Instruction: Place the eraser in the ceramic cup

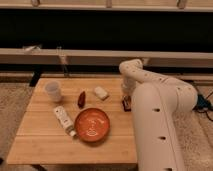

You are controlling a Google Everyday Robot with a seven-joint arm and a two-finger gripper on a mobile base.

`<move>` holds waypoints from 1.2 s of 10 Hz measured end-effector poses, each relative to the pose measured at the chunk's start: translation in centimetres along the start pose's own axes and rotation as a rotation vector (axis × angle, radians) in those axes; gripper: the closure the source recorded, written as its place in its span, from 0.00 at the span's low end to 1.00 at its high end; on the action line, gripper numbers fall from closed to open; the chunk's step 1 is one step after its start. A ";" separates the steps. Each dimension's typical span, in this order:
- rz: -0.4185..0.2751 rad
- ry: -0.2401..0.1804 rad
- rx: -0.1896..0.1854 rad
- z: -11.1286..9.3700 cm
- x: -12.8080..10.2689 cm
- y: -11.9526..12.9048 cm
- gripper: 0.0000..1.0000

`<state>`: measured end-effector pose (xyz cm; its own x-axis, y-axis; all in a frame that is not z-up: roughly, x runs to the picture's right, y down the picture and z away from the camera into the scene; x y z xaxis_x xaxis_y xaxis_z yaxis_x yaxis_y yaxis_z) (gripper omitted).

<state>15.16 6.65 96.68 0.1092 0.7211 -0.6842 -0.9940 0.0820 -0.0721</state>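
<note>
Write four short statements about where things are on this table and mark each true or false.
1. The eraser lies on the table, outside the ceramic cup. True.
2. The ceramic cup stands at the table's right edge. False: it stands near the far left corner.
3. The gripper is at the table's right edge, apart from the eraser. True.
4. The white bottle lies inside the orange bowl. False: it lies on the table, just left of the bowl.
</note>
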 end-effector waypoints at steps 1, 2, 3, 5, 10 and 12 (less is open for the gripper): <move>0.000 0.000 0.001 0.0 0.0 0.0 0.87; -0.001 0.000 0.004 -0.1 0.1 0.0 0.87; -0.007 -0.015 0.003 -0.8 0.0 0.4 0.87; -0.042 -0.054 -0.014 -4.0 -0.1 2.9 0.87; -0.176 -0.153 -0.081 -13.9 -2.4 13.0 0.87; -0.254 -0.188 -0.135 -15.3 -3.0 16.6 0.87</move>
<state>-1.73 -4.66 86.46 0.3397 0.8043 -0.4876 -0.9252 0.1926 -0.3268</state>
